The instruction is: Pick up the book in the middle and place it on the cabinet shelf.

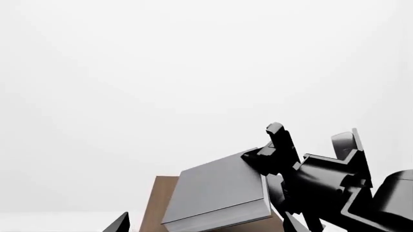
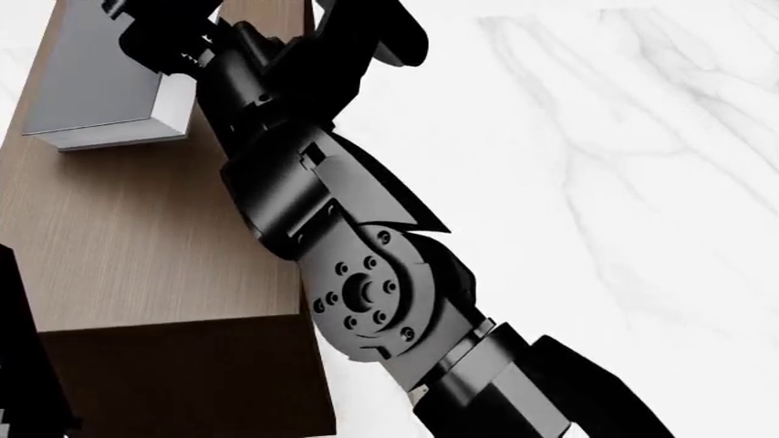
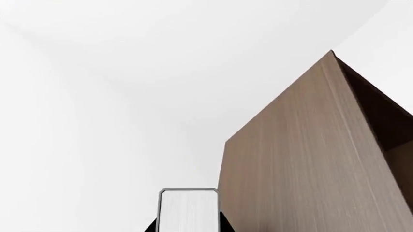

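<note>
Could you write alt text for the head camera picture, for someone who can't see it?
A black robot arm's claw holds a grey book over the top of a brown wooden cabinet, with white marble floor alongside.

We see the book (image 2: pixel 91 64) with a plain grey cover and white page edges. The cabinet shelf (image 2: pixel 146 246) shows brown wood grain, with a darker brown side at six o'clock. The right arm (image 2: pixel 353 274) is black; the floor (image 2: pixel 608 164) is white marble with faint grey veins.
</note>
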Available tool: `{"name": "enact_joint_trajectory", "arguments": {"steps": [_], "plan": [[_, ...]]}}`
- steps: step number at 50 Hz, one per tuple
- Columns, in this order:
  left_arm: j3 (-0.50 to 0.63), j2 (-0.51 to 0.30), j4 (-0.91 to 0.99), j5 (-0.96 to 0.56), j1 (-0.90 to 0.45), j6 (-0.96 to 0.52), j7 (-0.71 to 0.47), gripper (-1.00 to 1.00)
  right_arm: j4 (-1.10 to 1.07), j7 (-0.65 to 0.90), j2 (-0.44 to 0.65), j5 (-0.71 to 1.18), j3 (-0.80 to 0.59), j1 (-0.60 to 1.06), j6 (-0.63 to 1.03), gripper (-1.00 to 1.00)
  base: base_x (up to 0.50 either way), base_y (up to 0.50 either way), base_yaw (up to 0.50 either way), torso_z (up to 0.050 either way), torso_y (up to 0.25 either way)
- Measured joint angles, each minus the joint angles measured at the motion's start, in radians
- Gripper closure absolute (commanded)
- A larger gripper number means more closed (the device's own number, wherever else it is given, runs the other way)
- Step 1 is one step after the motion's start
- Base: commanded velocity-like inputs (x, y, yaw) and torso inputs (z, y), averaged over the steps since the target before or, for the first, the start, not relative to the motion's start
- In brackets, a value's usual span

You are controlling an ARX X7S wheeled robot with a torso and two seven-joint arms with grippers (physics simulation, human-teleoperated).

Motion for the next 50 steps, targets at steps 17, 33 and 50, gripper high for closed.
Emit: {"name": "enact_joint_trajectory", "arguments": {"steps": [17,33,50], "plan": [[0.001,-0.006,-0.002,-0.003,-0.001,0.004,-0.008,-1.00,0.051,-0.005,-0.007,0.048,-0.046,0.035,-0.009,1.00,0.00,0.00,0.00,0.000,0.000],[0.008,-0.009,-0.009,0.000,0.000,0.013,-0.010,-1.00,0.157,0.008,-0.014,0.275,-0.212,0.123,-0.054,1.00,0.00,0.00,0.00,0.000,0.000],[0.008,-0.016,-0.009,-0.001,0.003,0.021,-0.016,-1.00,0.209,-0.038,-0.014,0.522,-0.429,0.185,-0.136,1.00,0.00,0.00,0.00,0.000,-0.003]]}}
